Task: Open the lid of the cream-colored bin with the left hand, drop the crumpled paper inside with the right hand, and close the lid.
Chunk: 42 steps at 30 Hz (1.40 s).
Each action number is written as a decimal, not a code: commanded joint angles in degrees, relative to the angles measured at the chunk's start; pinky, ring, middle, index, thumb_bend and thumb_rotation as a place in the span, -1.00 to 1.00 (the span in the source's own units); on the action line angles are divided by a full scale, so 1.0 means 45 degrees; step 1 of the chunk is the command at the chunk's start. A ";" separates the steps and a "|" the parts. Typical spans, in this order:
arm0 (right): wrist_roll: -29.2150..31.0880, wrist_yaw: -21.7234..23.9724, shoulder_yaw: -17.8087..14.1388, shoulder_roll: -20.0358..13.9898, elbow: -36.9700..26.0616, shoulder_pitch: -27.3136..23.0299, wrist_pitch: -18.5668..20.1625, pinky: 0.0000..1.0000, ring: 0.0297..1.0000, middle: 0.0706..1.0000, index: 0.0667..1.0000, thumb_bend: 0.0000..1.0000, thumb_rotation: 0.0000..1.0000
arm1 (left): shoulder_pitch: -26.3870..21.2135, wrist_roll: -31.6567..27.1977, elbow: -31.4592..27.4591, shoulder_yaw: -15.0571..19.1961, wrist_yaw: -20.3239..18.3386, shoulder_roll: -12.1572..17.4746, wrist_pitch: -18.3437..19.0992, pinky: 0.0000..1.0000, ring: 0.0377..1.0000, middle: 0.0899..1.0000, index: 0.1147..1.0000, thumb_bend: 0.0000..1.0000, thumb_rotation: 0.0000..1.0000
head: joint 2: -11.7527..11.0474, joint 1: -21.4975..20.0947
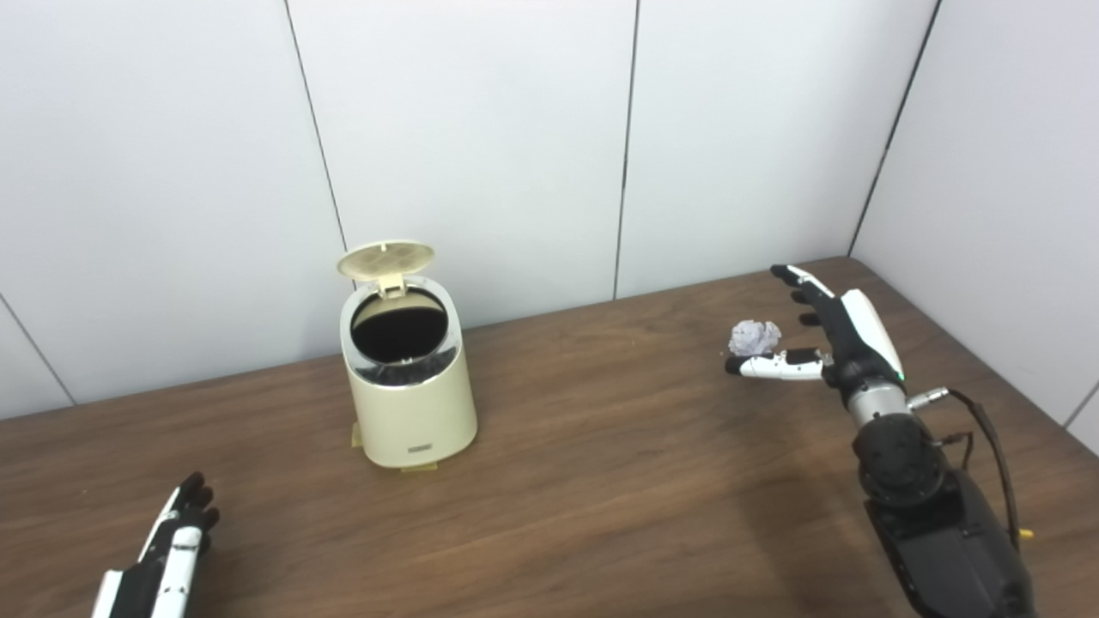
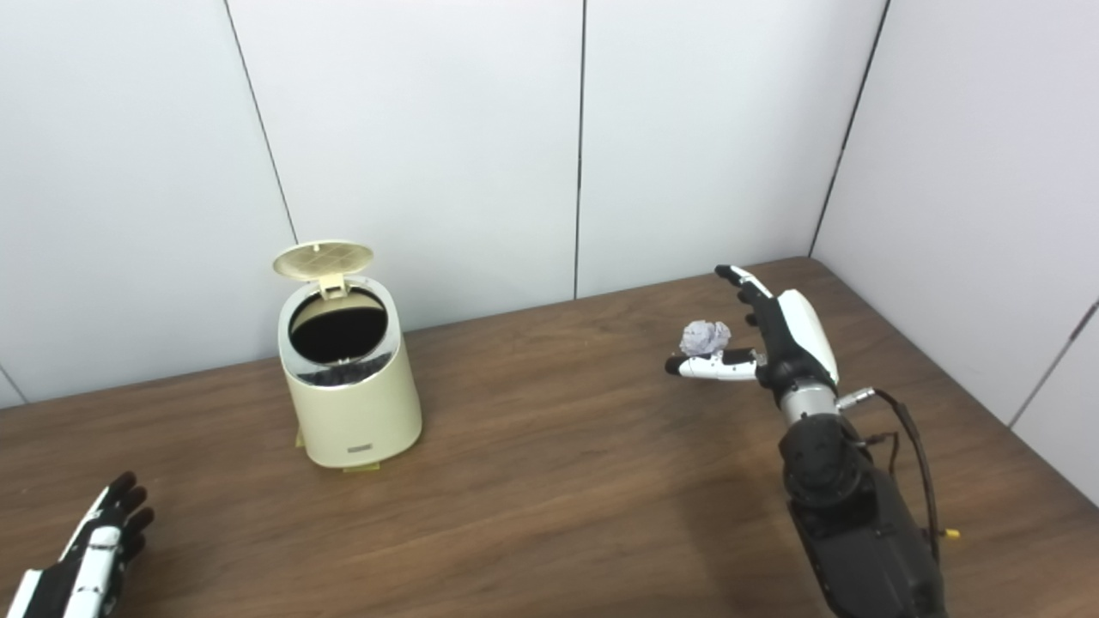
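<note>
The cream-colored bin stands on the wooden table at the left of centre. Its round lid is tipped up at the back, and the dark opening shows. A small crumpled paper ball lies on the table at the right. My right hand is open just right of the paper, thumb stretched out below it and fingers extended past it; I cannot tell whether it touches. My left hand hovers low over the table's front left, fingers extended, holding nothing, well away from the bin.
The wooden table runs back to white wall panels, with a second wall close on the right. Small yellowish tabs show under the bin's base.
</note>
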 commanded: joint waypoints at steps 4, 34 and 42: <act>-0.0285 0.0135 0.0307 -0.1043 0.1366 -0.1316 -0.0122 0.45 0.70 0.79 0.73 0.68 -0.64 | -0.0357 0.0212 -0.1047 0.0058 0.0116 0.0257 0.0498 0.95 0.89 0.89 0.99 -0.22 0.75 | 0.0056 -0.0016; -0.1244 0.0258 0.2347 -0.2440 0.4988 -0.3166 -0.0615 0.37 0.57 0.64 0.55 0.73 -0.67 | -0.0130 0.0309 -0.2468 -0.0138 -0.0141 0.0442 0.1763 0.97 0.96 0.96 0.99 -0.41 0.60 | 0.0433 0.0120; -0.1449 0.0233 0.2593 -0.2281 0.4691 -0.3253 -0.0688 0.42 0.57 0.61 0.53 0.74 -0.67 | -0.0129 0.0220 -0.2320 -0.0213 -0.0128 0.0310 0.1541 0.97 0.97 0.96 1.00 -0.46 0.56 | 0.0423 0.0220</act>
